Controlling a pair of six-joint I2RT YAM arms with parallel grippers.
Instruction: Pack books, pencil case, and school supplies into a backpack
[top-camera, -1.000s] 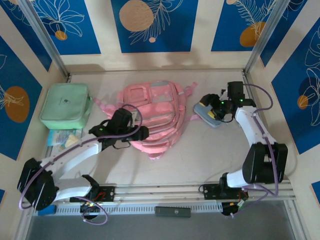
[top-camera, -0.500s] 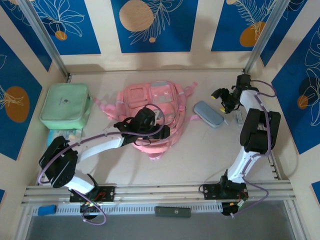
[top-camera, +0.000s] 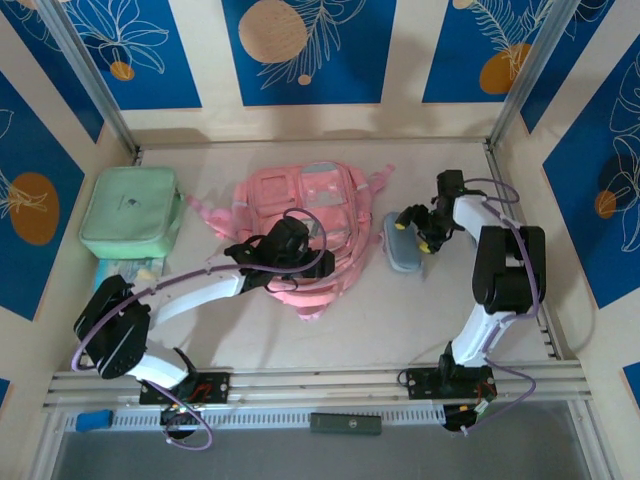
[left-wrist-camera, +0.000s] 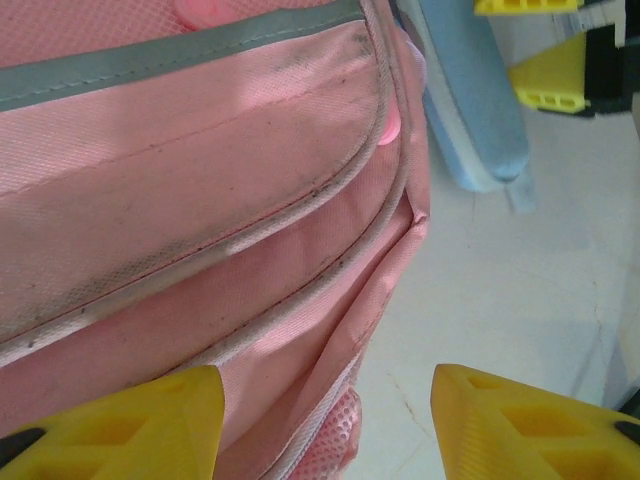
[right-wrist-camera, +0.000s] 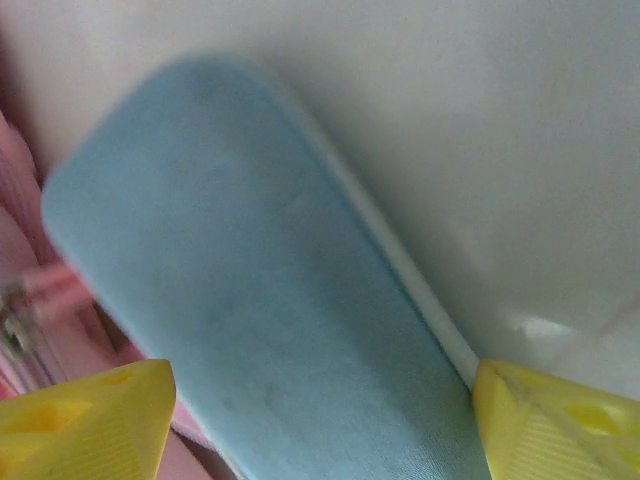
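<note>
The pink backpack (top-camera: 300, 200) lies flat mid-table. My left gripper (top-camera: 305, 262) hovers at its lower right edge, open, with the pink side seam (left-wrist-camera: 180, 180) and bare table between its yellow fingertips (left-wrist-camera: 110, 425). The grey-blue pencil case (top-camera: 398, 252) lies just right of the backpack, almost touching it. My right gripper (top-camera: 412, 233) is low over the case, open, with one finger on either side of it (right-wrist-camera: 270, 280); its right fingertip (right-wrist-camera: 560, 420) sits against the case's pale edge. The left wrist view also catches the case (left-wrist-camera: 470, 100) and the right gripper's yellow fingers (left-wrist-camera: 545, 85). The books are out of view.
A mint green square bag (top-camera: 130, 208) sits at the far left, with pale packets (top-camera: 125, 272) poking out below it. Metal posts and patterned walls close in the table. A rail (top-camera: 320, 385) runs along the near edge.
The pencil case has slid left toward the backpack and turned more upright, with my right gripper following over it. My left gripper moved a short way right over the backpack.
</note>
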